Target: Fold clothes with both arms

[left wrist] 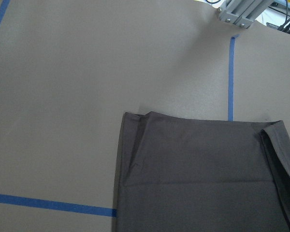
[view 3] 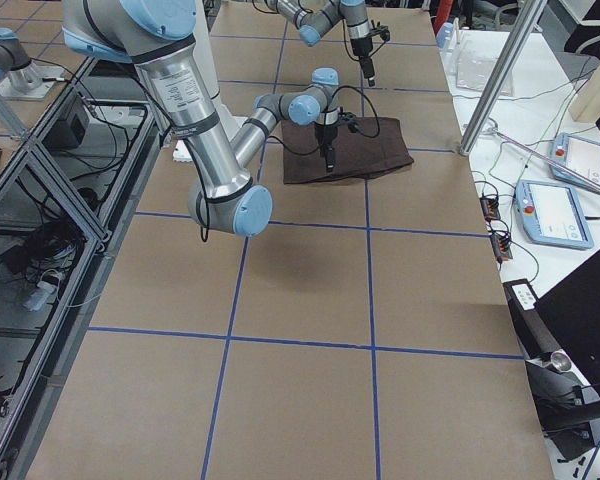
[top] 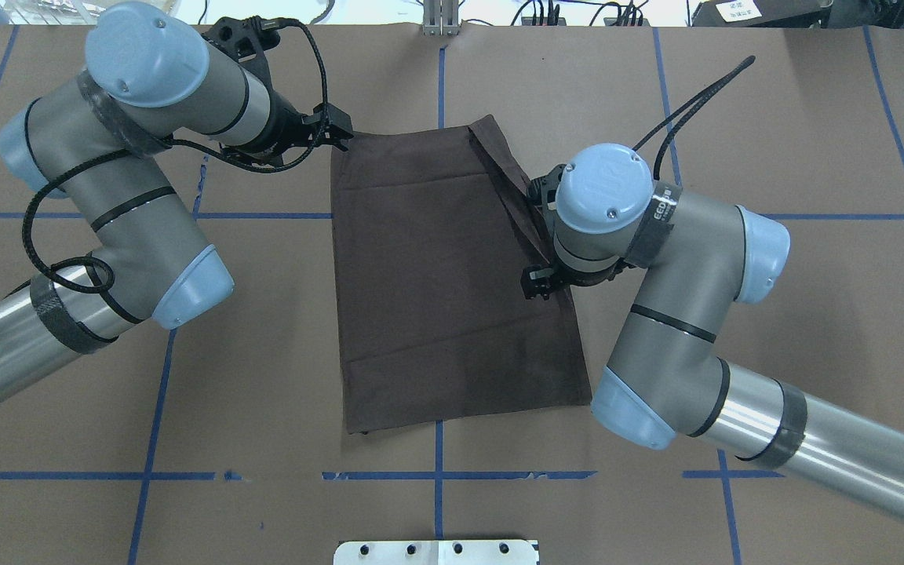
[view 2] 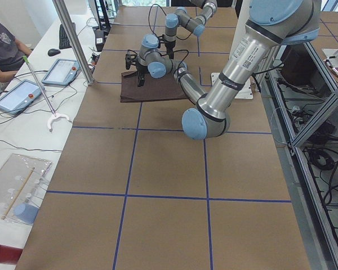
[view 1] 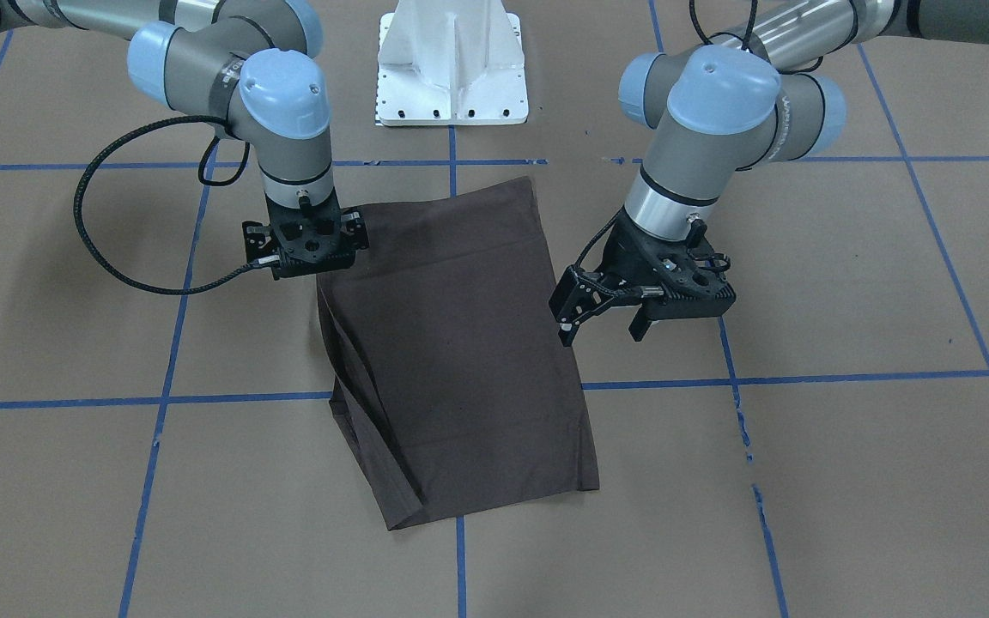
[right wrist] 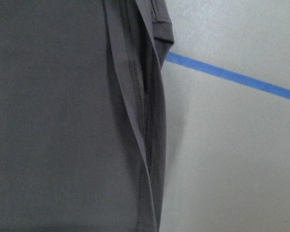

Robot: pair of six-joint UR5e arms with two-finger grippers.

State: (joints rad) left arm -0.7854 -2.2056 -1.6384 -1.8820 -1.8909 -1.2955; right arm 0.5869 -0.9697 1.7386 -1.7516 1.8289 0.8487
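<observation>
T-shirt (view 1: 460, 343), folded oblong, lies with long axis running away from pedestal (view 1: 452, 77).

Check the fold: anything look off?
Yes. The T-shirt lies skewed to the blue tape grid. Its edge on the right gripper side is untidy, with layers splaying into loose overlapping flaps instead of stacking flush.

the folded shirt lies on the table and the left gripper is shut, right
Not quite: the left gripper is open, jaws apart, as the front-facing view shows. The folded shirt does lie on the table.
</observation>
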